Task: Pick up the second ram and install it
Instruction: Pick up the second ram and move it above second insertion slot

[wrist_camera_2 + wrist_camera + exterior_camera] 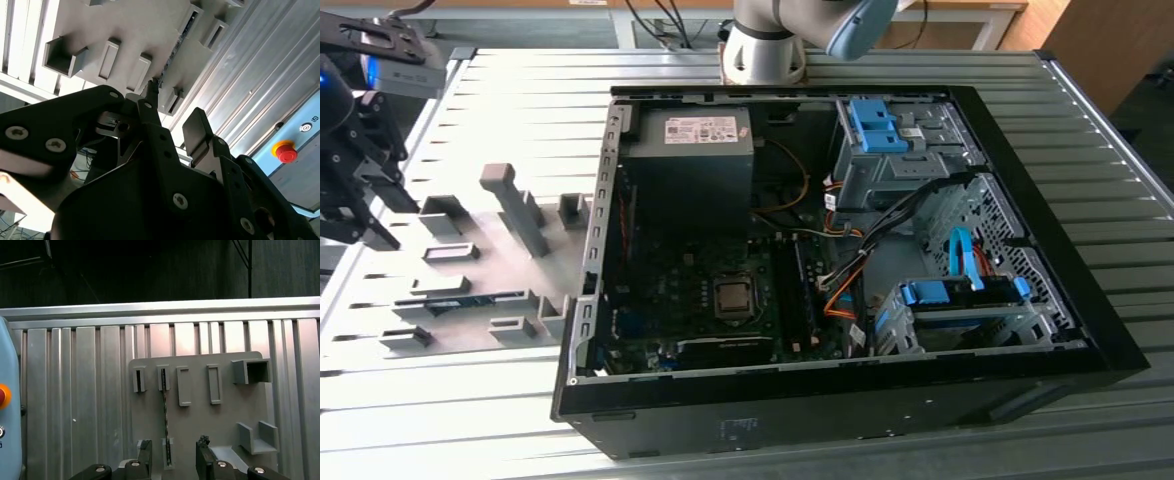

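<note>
Nearest to us in the first wrist view, the claw (173,451) points straight down at the grey fixture plate (200,422). Its two black fingers (144,460) are partly open and hold nothing. The second wrist view shows the same claw (174,107) from behind its linkages, with a clear gap between the padded tips.

Just beyond the tips we see the second ram (165,420). It stands on its thin edge in the plate and is held by a slotted block at each end. In the first wrist view its near end lines up with the gap between the fingers, one finger to each flat side, and neither finger touches it. In the second wrist view the ram (176,46) is a dark strip running away from the fingertips.

The plate carries several more grey blocks and lies on the ribbed aluminium worktop (75,390). A red emergency stop button (285,151) sits off to one side.

In the exterior view we find the claw hanging above the worktop (520,100) at the exterior view's left edge. The ram (460,299) rests in the fixture plate (494,265) nearby. Toward the exterior view's right lies the open computer case (854,420), with its motherboard (707,290) exposed. Farthest back, the arm's base (765,45) stands behind the case.
</note>
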Action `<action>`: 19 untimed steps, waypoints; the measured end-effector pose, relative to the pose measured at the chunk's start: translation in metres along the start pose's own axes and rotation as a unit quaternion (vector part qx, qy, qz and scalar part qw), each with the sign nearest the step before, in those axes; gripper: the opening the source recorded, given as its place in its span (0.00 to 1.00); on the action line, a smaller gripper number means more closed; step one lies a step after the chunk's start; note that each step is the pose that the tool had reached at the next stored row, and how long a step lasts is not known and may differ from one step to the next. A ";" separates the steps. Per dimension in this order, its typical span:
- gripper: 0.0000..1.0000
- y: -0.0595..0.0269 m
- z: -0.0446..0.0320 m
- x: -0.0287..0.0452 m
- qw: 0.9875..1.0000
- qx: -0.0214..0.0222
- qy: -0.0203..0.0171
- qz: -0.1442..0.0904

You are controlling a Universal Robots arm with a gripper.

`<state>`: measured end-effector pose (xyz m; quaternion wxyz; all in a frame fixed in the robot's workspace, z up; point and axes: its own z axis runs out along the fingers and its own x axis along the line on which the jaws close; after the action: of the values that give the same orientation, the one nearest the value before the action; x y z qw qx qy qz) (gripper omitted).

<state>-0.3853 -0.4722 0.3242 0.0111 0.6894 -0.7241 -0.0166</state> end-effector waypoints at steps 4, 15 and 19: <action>0.47 0.0001 0.0013 0.0000 1.000 0.000 0.000 -0.009; 0.47 0.0003 0.0122 0.0001 1.000 0.000 0.001 -0.009; 0.47 0.0003 0.0126 0.0001 1.000 0.000 0.001 -0.009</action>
<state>-0.3861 -0.4722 0.3117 0.0118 0.6961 -0.7177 -0.0160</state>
